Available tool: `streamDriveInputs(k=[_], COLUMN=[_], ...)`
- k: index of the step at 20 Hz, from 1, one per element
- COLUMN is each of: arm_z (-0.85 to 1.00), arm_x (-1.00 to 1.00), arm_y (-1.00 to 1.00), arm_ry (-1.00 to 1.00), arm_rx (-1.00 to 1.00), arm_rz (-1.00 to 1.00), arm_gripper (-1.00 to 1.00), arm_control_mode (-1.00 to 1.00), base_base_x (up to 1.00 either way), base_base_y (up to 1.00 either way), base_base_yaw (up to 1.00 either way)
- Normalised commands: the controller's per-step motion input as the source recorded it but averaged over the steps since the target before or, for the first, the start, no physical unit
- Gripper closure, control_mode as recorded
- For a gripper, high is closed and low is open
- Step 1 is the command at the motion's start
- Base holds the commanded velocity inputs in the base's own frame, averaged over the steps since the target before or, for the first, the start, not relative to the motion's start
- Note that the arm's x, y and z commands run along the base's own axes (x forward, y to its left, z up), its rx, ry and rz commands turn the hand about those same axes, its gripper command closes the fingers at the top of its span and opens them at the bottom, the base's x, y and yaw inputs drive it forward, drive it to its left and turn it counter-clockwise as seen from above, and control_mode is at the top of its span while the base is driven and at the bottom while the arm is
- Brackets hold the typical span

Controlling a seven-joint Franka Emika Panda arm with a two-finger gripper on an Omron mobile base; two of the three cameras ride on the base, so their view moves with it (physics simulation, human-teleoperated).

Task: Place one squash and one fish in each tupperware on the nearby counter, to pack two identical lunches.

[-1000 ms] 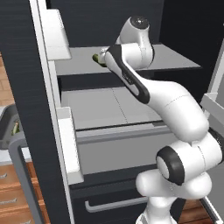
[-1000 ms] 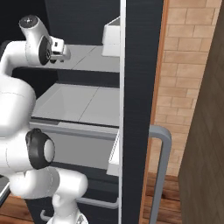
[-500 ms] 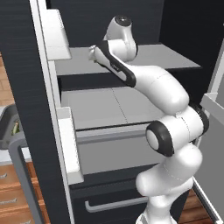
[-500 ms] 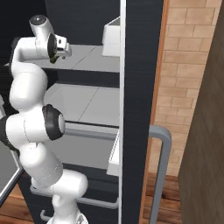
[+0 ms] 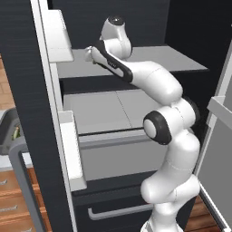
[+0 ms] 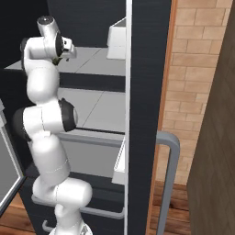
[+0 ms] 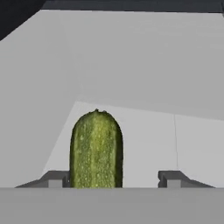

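You are early: 1 dark green, speckled, stubby squash [image 7: 96,148] lies on the grey fridge shelf [image 5: 149,59], between the gripper [image 7: 111,178] fingertips, touching the left one; jaws fairly wide, not visibly gripping. A green item already lies in the grey container on the counter.

The left base view looks forward and down from behind the arm's left side, the right base view from behind its right, and both take in the same open fridge [image 5: 131,104] with its grey shelves and the white arm [image 6: 46,114] reaching to the upper shelf [image 5: 154,61]. The hand view sits close and low over that shelf, looking along the jaws down onto its grey surface, a squash [image 7: 96,148] lying just ahead of the lens.
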Motion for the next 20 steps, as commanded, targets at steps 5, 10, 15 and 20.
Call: streamDriveInputs(k=[5, 10, 15, 20], arm_z=[-0.67, -0.78, -0.86, -0.97], arm_x=[0.06, -0.37, -0.87, -1.0], arm_y=[0.2, -0.46, -1.0, -0.84], arm_ry=[0.06, 0.01, 0.0, -0.1], arm_rx=[-0.08, -0.08, -0.02, -0.01], arm_rz=[-0.01, -0.09, -0.19, -0.17], arm_gripper=[1.0, 1.0, 1.0, 1.0], arm_control_mode=[-1.0, -1.0, -1.0, -1.0], base_base_x=[0.0, 0.0, 0.0, 0.0], base_base_y=[0.0, 0.0, 0.0, 0.0], base_base_yaw=[0.0, 0.0, 0.0, 0.0])
